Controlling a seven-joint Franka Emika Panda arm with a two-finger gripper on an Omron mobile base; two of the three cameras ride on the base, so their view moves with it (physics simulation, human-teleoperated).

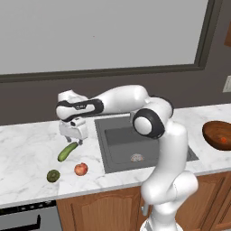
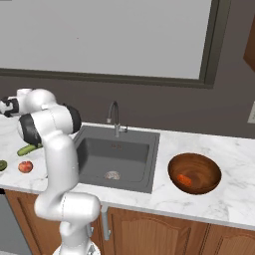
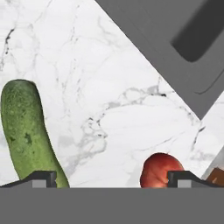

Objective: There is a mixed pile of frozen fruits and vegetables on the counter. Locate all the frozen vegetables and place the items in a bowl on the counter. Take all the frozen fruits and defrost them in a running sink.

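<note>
I work over the white marble counter (image 1: 27,149) left of the sink (image 1: 131,149); the carrot (image 2: 184,180) lies in the bowl (image 2: 194,173). My gripper (image 1: 75,134) hangs above the cucumber (image 1: 67,151), fingers released and holding nothing. I judge I should centre across its middle, clear of the apple (image 1: 81,169), then descend.

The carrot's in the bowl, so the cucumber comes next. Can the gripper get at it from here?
Probably yes: the open gripper hangs just above the cucumber, with nothing lying between them.
</note>
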